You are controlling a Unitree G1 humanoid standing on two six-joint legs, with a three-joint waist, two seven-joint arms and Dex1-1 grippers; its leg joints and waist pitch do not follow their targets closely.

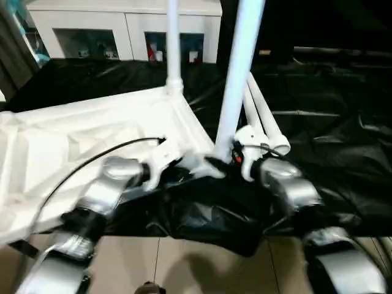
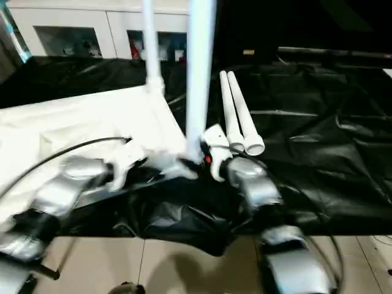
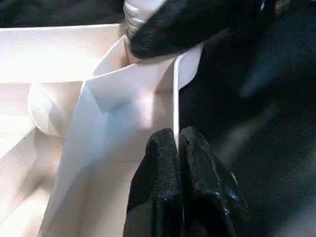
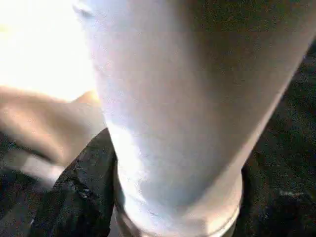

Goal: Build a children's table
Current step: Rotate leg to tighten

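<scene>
black-draped work table [image 1: 343, 153] | left gripper [image 3: 178, 148] pinches tabletop [image 1: 73, 147] rim | right gripper [image 1: 229, 160] grips upright leg [image 1: 239, 79], how firmly I can't tell | keep it vertical while seating

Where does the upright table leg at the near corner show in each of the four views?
Left eye view: upright leg, centre, rising past the top edge.
Right eye view: same leg, centre.
Left wrist view: its ribbed base.
Right wrist view: close up.
Shared landmark: the tabletop's rim.
</scene>
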